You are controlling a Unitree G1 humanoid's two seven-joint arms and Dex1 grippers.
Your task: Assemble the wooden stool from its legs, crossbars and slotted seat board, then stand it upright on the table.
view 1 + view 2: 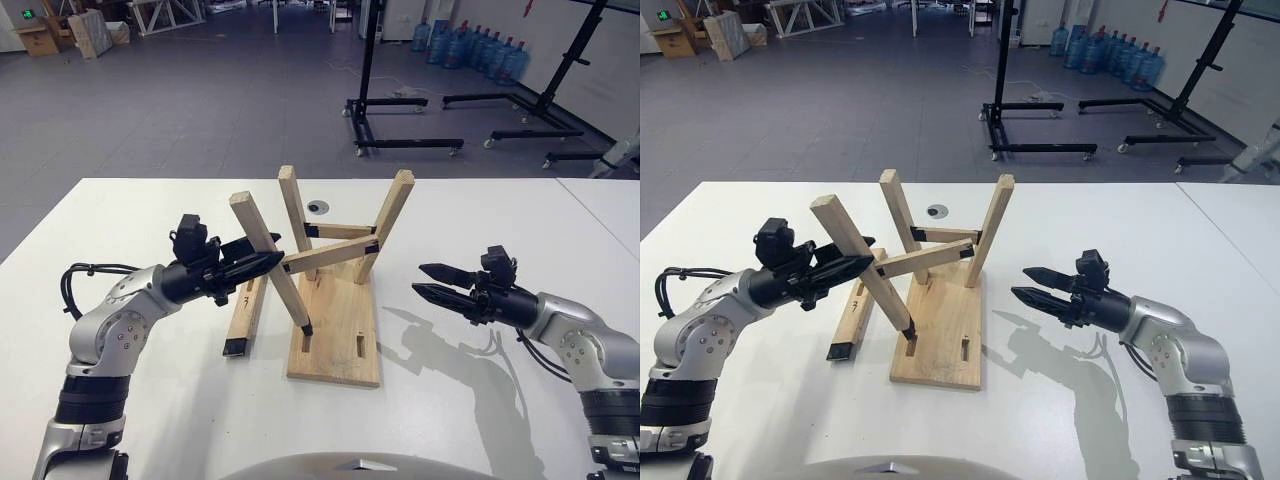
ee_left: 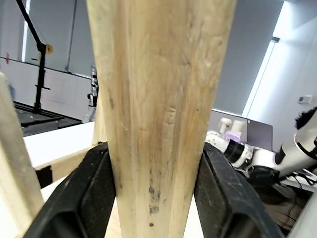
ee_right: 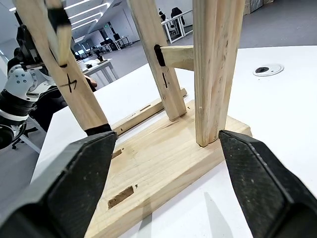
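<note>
1. From the head views, the seat board (image 1: 340, 330) lies flat at the middle of the counter (image 1: 150, 210). Two far legs (image 1: 295, 215) stand in its far slots, joined by a short crossbar (image 1: 340, 231). The left claw (image 1: 268, 262) is clamped on the tilted leg (image 1: 290, 295), whose lower tip meets the near left slot (image 1: 305, 342). A crossbar (image 1: 330, 253) sticks out from this leg, its other end free. A loose leg (image 1: 245, 315) lies on the counter just beside the board's left edge. The right claw (image 1: 420, 279) hovers wide, right of the board and apart from it.
2. In the left wrist view, the fingers (image 2: 94, 193) press both sides of the tilted leg.
3. In the right wrist view, the wide fingers (image 3: 84, 178) frame the board's right edge, touching nothing. An empty slot (image 3: 121, 197) shows near the board's near corner.
4. We judge the third leg is being seated. We cannot tell whether its tenon is fully in.
5. Next, the leg likely needs righting and pressing down, with the right claw steadying the board or frame. The loose leg comes after.
</note>
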